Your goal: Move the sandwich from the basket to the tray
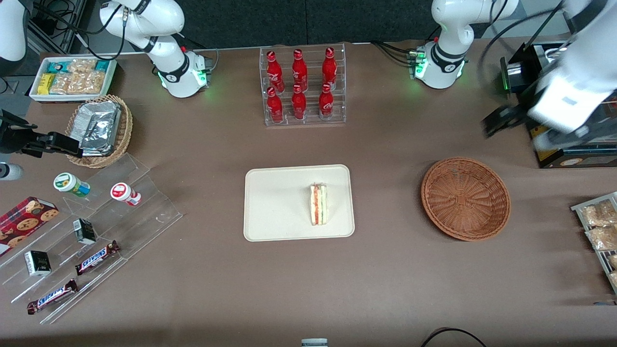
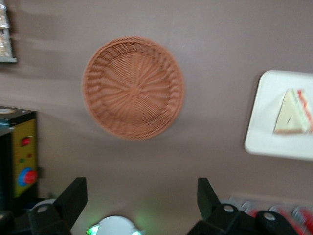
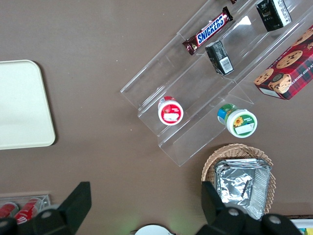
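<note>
Brown tabletop all round, and we find the sandwich [image 1: 318, 204] already on the tray [image 1: 274, 202], cut edge up, long axis running toward the camera. Soft and light, we'd pinch its bread faces gently. Basket [image 1: 465, 198] sits empty. Farther up, our gripper [image 1: 501, 121] hangs, fingers apart, holding nothing.

Pretty plain setup tbh. Just saw one big matte brown table [image 1: 395, 299] filling nearly everything. Got backed by a dark panel wall [image 1: 308, 19] along the table edge farthest from the front camera. Lit softly and evenly, leaving only faint, blurry shadows on the tabletop.
</note>
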Robot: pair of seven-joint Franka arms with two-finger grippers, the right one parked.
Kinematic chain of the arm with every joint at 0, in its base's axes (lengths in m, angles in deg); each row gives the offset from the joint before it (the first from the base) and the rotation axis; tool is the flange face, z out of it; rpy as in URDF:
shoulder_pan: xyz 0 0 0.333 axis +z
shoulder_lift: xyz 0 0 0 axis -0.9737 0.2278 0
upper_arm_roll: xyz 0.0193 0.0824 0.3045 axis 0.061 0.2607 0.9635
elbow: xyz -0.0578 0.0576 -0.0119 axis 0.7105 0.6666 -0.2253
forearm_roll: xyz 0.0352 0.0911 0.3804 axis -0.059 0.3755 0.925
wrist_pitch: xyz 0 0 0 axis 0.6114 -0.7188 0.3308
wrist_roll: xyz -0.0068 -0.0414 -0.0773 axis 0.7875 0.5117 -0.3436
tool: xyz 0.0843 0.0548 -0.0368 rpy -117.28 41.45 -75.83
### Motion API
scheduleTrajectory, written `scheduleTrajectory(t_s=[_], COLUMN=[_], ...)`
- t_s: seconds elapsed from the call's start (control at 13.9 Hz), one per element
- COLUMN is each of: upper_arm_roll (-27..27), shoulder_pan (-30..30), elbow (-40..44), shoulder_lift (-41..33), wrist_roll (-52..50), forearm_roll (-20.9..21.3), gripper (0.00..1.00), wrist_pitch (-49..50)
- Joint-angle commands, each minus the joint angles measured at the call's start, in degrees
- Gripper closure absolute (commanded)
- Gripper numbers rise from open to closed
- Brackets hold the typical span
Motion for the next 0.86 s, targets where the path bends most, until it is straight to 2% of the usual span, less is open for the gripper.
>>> scheduleTrajectory(t_s=[0.0, 0.22, 0.58, 0.79], upper_arm_roll=[7.7, 12.0, 11.9, 11.8], shoulder_pan=[-3.2, -5.2, -6.3, -6.9], elbow=[-5.8, -5.8, -4.1, -0.7], shoulder_lift=[-5.5, -5.6, -4.5, -2.1], wrist_roll=[6.7, 12.4, 12.5, 12.3], forearm_roll=[-1.9, -1.3, 1.3, 1.1], gripper=[0.00, 0.01, 0.01, 0.01], wrist_pitch=[-0.3, -0.1, -0.2, 0.5])
